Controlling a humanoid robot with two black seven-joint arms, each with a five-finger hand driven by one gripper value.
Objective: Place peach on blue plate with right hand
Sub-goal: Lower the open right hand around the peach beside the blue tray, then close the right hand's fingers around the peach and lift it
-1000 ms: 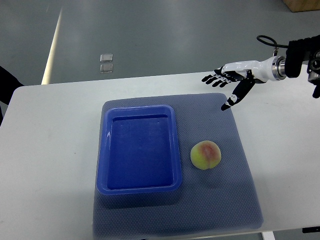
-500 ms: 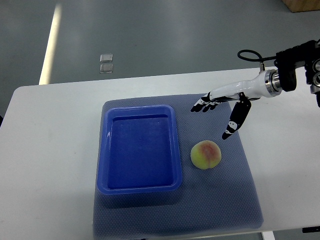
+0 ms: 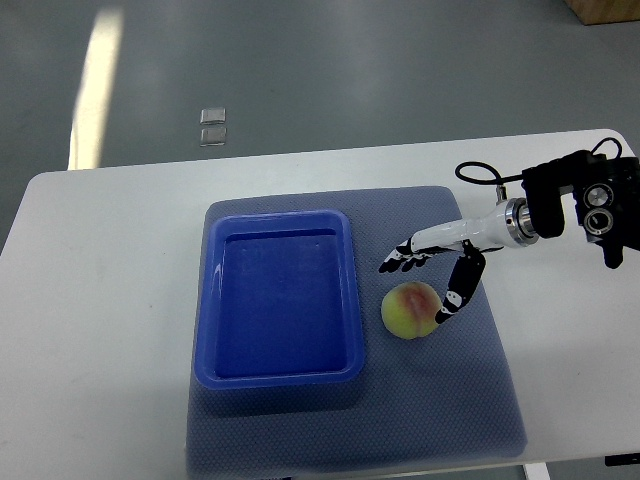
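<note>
The peach (image 3: 411,309) lies on the grey-blue mat (image 3: 440,410), just right of the blue plate (image 3: 279,375) and apart from its rim. The blue plate is a deep rectangular tray, and nothing lies inside it. The mat covers the middle of the white table (image 3: 100,300).

The right robot hand (image 3: 420,280) comes in from the right edge on a white forearm with a black wrist unit behind it. Its fingers (image 3: 400,258) are spread and point left, above the far side of the peach. The thumb (image 3: 455,295) hangs down along the fruit's right side, and its tip seems to touch the skin or sit just beside it; the steep view does not settle which. The robot hand is spread wide and grips nothing. The peach rests on the mat with its reddish blush turned up.
</note>
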